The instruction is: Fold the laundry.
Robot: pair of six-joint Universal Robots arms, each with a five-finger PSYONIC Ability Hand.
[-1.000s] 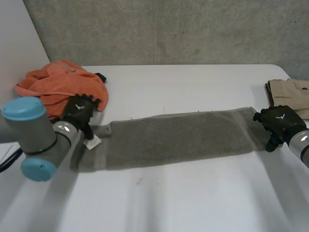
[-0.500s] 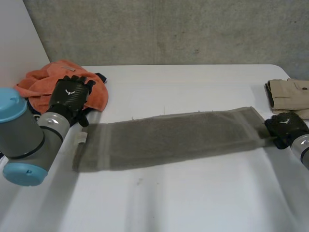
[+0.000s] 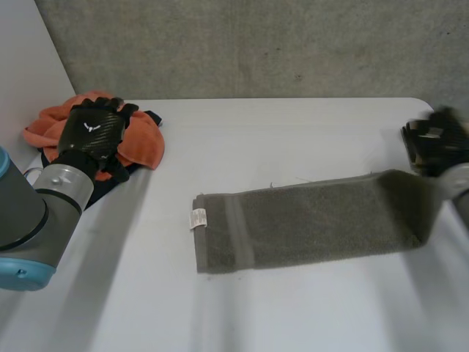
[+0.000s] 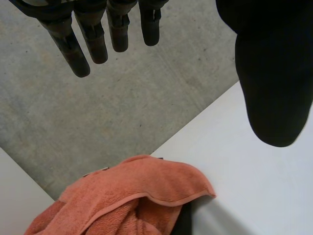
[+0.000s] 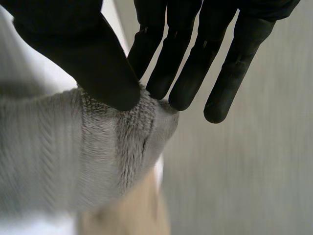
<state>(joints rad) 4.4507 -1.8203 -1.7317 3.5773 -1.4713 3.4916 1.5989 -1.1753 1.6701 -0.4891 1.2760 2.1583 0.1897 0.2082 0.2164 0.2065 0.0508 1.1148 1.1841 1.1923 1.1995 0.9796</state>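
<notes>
A long grey towel (image 3: 315, 224) lies across the table, folded into a strip, with a white label at its left end. My right hand (image 3: 438, 139) is raised at the right end and holds that end off the table. In the right wrist view the thumb (image 5: 93, 68) pinches the grey towel (image 5: 98, 147) end against the fingers (image 5: 188, 63). My left hand (image 3: 91, 136) hovers open over the orange towel (image 3: 139, 136) at the back left, touching nothing. Its straight fingers (image 4: 88, 39) and thumb (image 4: 274, 83) hang above the orange towel (image 4: 132, 196).
A dark garment (image 3: 110, 176) lies under the orange towel. A folded beige garment (image 3: 414, 147) sits at the right table edge, partly behind my right hand. A grey wall runs behind the table (image 3: 278, 132).
My right hand has closed on the towel's right end, lifted it and dragged the whole towel to the right. My left hand has let go of the left end and risen over the orange towel.
</notes>
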